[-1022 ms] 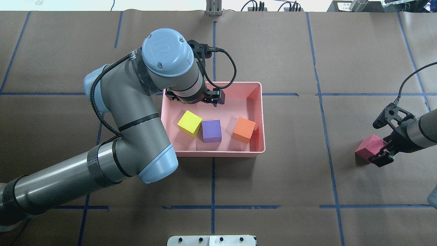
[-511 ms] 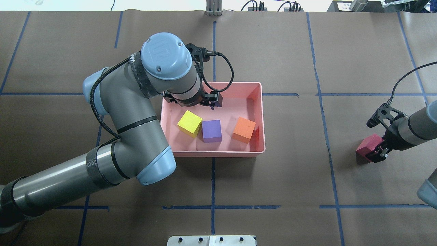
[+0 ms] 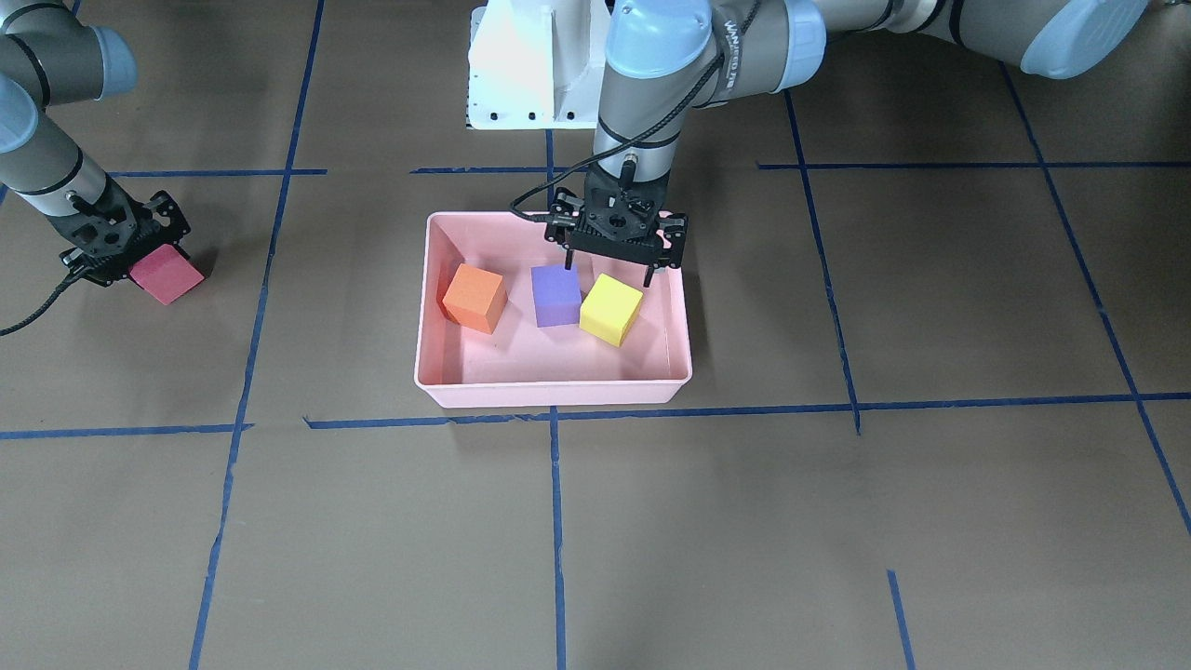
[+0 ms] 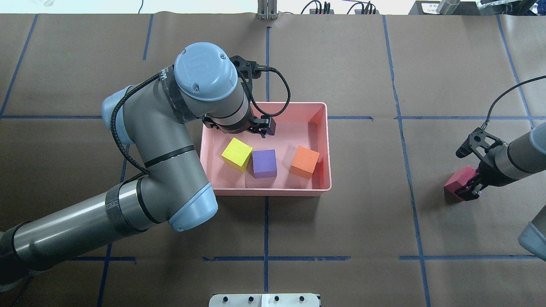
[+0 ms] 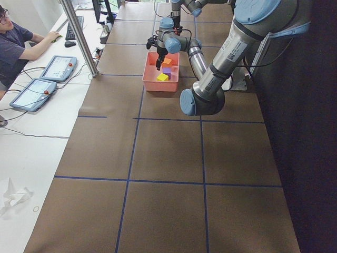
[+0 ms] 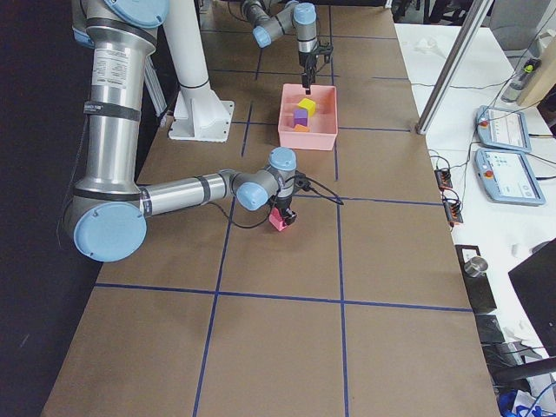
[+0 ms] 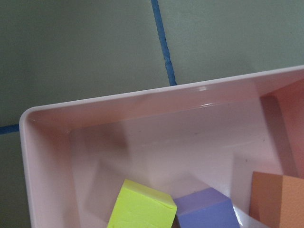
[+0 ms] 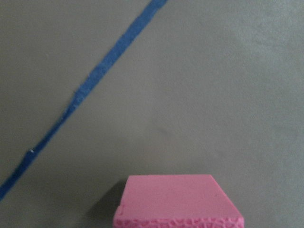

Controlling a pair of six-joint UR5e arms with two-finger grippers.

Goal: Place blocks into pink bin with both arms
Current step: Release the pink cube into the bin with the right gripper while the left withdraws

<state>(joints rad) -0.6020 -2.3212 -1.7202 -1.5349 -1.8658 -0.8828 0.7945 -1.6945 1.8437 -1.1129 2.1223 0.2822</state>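
The pink bin (image 4: pixel 273 192) lies mid-table and holds the yellow block (image 4: pixel 236 154), the purple block (image 4: pixel 264 163) and the orange block (image 4: pixel 304 161). My left gripper (image 3: pixel 609 272) hangs open and empty over the bin's yellow-block end, just above the purple and yellow blocks. The left wrist view looks down on the bin's wall (image 7: pixel 166 95) and the three blocks. The red-pink block (image 4: pixel 457 182) sits far to the right on the table. My right gripper (image 4: pixel 468 190) is shut on it, low at the table. The block fills the bottom of the right wrist view (image 8: pixel 178 202).
The white pedestal base (image 3: pixel 530 65) stands behind the bin on the robot's side. Blue tape lines (image 4: pixel 409 170) cross the brown table cover. An operator (image 5: pixel 16 42) sits at a desk beyond the table's far edge, past a metal post (image 5: pixel 79 37).
My right gripper has closed its fingers on the red-pink block and shifted slightly left and up-view. My left arm has drifted a little left over the bin, gripper still open.
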